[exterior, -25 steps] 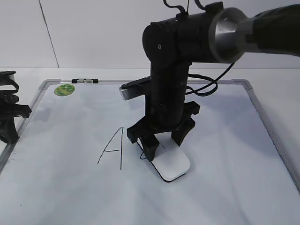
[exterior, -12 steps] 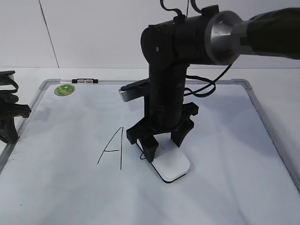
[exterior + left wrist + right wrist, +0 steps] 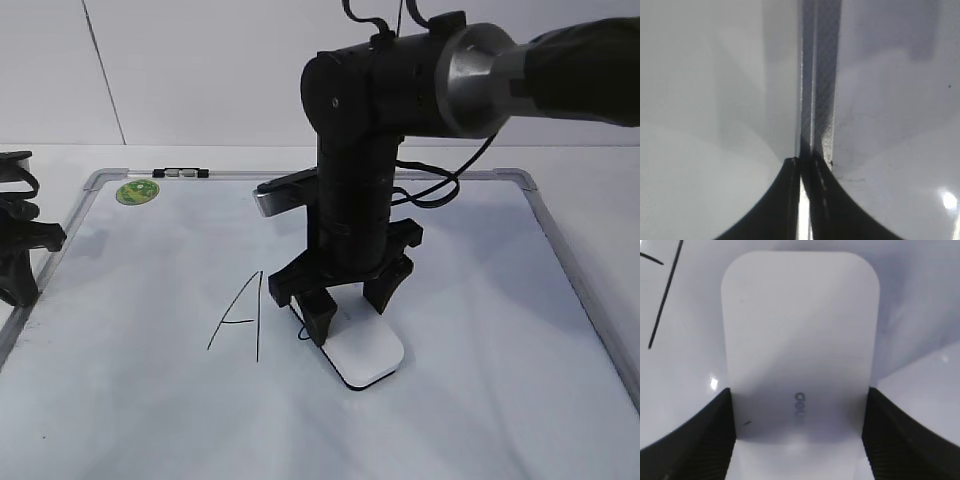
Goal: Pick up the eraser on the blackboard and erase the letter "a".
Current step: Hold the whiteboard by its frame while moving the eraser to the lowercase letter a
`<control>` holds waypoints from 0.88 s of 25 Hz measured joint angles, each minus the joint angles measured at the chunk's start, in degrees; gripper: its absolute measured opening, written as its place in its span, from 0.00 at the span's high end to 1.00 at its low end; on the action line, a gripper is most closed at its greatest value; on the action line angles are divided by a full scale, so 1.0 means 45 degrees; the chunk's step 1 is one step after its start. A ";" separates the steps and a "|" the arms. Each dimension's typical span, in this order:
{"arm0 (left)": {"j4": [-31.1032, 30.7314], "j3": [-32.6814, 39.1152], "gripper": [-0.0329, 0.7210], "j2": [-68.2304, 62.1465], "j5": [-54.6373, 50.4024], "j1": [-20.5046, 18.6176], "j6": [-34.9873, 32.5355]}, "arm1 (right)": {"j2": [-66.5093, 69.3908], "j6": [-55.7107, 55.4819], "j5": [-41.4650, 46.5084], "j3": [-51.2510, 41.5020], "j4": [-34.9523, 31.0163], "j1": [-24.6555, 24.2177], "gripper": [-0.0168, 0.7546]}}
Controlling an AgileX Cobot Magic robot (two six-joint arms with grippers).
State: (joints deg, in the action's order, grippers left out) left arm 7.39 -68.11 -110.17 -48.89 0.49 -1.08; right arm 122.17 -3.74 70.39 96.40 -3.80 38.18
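The right gripper (image 3: 345,305) stands upright over the blackboard (image 3: 500,330), its wide-set fingers (image 3: 705,435) pressed against both long sides of the eraser (image 3: 800,340), which lies flat on the board just right of the capital "A" (image 3: 240,315). The letter "a" (image 3: 299,327) shows only as a stroke at the eraser's left edge. The left gripper (image 3: 801,200), jaws closed and empty, rests at the board's left frame.
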 joint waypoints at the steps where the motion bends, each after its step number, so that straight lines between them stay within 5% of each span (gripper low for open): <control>1: 0.0000 0.0000 0.94 0.0000 0.0000 0.0000 0.0000 | 0.0000 0.0023 0.0000 0.0000 -0.0065 0.0000 0.25; 22: 0.0000 0.0000 0.94 -0.0021 0.0027 0.0000 0.0000 | 0.0008 -0.0140 0.0000 0.0018 0.0553 0.0107 0.25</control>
State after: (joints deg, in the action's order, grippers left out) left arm 7.39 -68.11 -110.26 -48.77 0.49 -1.08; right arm 122.20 -4.36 70.39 96.48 -1.31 38.66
